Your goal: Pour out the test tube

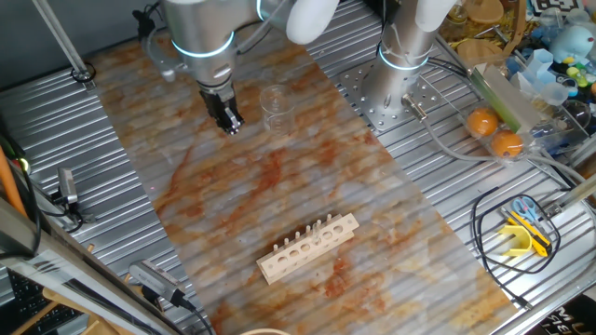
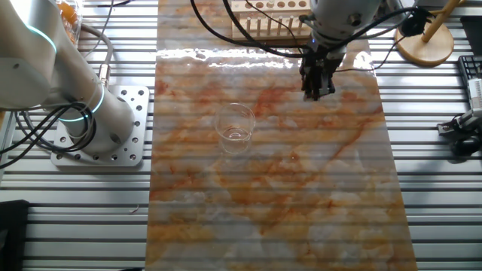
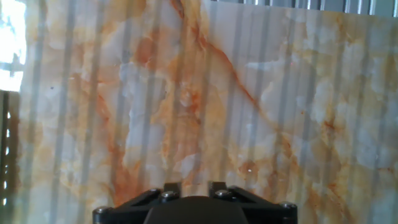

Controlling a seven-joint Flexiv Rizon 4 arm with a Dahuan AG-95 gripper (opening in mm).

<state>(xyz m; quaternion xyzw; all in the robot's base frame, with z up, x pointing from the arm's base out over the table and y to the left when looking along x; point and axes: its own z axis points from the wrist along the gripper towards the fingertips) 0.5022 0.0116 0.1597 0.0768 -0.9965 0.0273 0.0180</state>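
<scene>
My gripper [image 1: 229, 122] hangs low over the marbled mat, left of a clear glass beaker [image 1: 274, 104]. In the other fixed view the gripper [image 2: 317, 89] is right of and beyond the beaker [image 2: 236, 125]. Its fingers stand close together with nothing between them. The hand view shows only the finger stubs [image 3: 171, 186] over bare mat. The pale wooden rack [image 1: 308, 247] lies near the mat's front edge, and it also shows in the other fixed view [image 2: 265, 24]. I cannot make out the test tube in any view.
My arm's base [image 1: 402, 70] stands beside the mat, also in the other fixed view [image 2: 90, 124]. Two oranges [image 1: 494, 132], cables and clutter lie at the right. A wooden stand [image 2: 425, 41] is beside the rack.
</scene>
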